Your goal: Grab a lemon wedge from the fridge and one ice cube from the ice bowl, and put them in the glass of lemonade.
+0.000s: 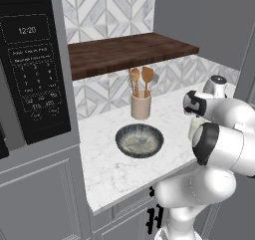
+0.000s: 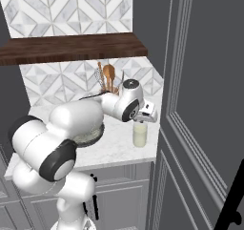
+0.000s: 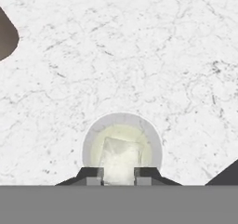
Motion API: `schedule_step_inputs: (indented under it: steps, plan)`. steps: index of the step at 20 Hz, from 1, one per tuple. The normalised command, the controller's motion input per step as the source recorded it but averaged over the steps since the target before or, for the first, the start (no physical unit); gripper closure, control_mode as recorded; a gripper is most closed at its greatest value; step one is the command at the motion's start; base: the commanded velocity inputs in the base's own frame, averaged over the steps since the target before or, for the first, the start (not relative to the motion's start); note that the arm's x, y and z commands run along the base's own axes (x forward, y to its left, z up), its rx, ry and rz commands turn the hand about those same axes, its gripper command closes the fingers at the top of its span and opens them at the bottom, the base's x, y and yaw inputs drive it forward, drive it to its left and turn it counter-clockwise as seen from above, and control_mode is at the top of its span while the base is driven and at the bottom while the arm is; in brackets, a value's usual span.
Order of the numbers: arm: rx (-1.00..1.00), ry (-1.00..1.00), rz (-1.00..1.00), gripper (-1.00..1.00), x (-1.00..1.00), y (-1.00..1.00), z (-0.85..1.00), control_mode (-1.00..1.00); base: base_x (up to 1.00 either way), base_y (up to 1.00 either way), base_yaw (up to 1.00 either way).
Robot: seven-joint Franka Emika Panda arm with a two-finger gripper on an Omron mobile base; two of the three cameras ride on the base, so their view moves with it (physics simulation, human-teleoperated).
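Observation:
The glass of lemonade (image 3: 122,146) lies straight below my hand, a pale yellow round mouth on the white marble counter. A clear ice cube (image 3: 122,159) sits between my fingertips, right over the glass mouth, and my gripper (image 3: 120,174) is shut on it. From the right base view the gripper (image 2: 142,120) hangs just above the glass of lemonade (image 2: 140,135), near the counter's right end. The ice bowl (image 1: 121,134) stands mid-counter to the left and looks empty. The arm partly hides the glass (image 1: 195,128) in the left base view. No lemon wedge can be made out. I cannot tell whether the fridge is in view.
A beige crock (image 1: 141,107) with wooden spoons stands behind the bowl against the tiled wall. A dark wooden shelf (image 1: 124,52) hangs above. A black microwave (image 1: 30,64) is at the left. A tall dark grey panelled wall (image 2: 200,105) rises just right of the glass.

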Motion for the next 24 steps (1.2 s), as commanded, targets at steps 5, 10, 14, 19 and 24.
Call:
schedule_step_inputs:
  steps: [5,10,14,19,24]
  plan:
    - [-0.01,0.0,0.0,1.0,0.24,0.0,-0.12,-1.0,0.0,0.0,0.0]
    - [0.0,0.0,0.0,1.0,0.14,0.0,0.0,-1.0,0.0,0.0,0.0]
    - [0.0,0.0,0.0,-1.0,0.0,0.0,0.0,-1.0,0.0,0.0,0.0]
    - [0.0,0.0,0.0,-1.0,0.0,0.0,0.0,-1.0,0.0,0.0,0.0]
    - [0.0,-0.04,0.02,-1.0,-0.12,0.0,0.0,-1.0,0.0,0.0,0.0]
